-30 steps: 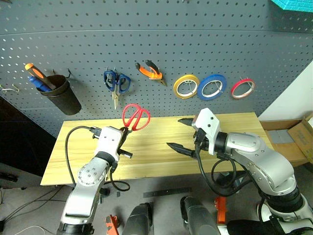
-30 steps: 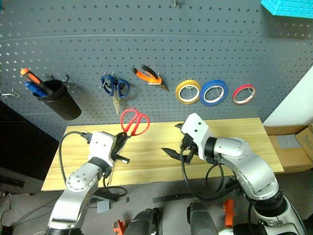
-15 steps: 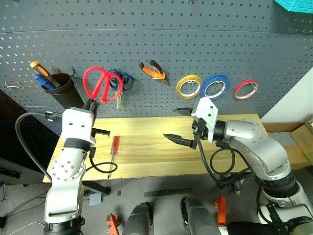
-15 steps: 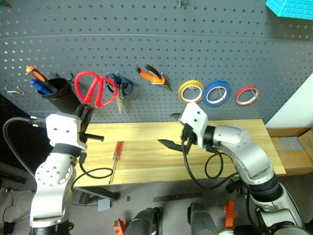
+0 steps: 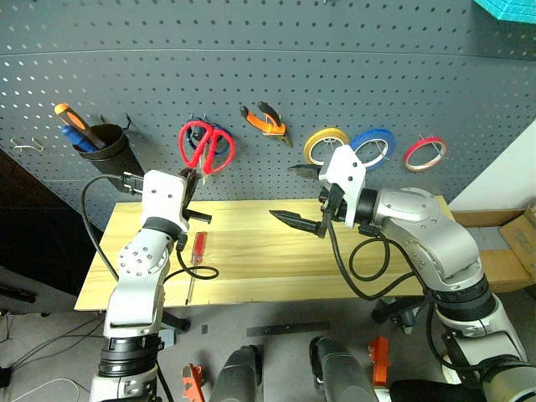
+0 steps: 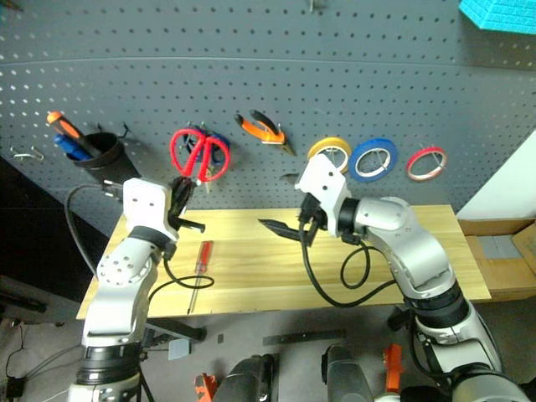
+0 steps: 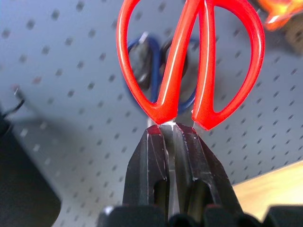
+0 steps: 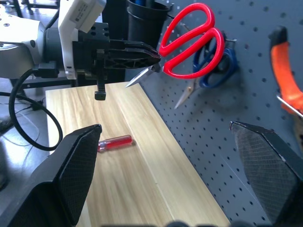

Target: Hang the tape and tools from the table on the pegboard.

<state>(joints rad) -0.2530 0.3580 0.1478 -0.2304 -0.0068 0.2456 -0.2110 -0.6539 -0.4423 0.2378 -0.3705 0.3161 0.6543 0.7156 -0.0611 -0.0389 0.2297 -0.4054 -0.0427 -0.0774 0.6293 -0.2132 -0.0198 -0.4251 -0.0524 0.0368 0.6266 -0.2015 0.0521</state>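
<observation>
Left gripper (image 5: 188,174): clamped on my red-handled scissors (image 5: 206,146) at the blades, handles up, now raised off the table (image 5: 251,268) to the pegboard (image 5: 268,75), over the blue-handled scissors (image 8: 215,66).
Right gripper (image 5: 295,194): fingers wide apart, holding nothing.
Meaning: I judge hooking comes next.
Still waiting: red-handled screwdriver (image 5: 196,249) lies on the table.

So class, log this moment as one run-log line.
left gripper: shut on red scissors, raised at pegboard | right gripper: open, empty | red screwdriver: on table
</observation>
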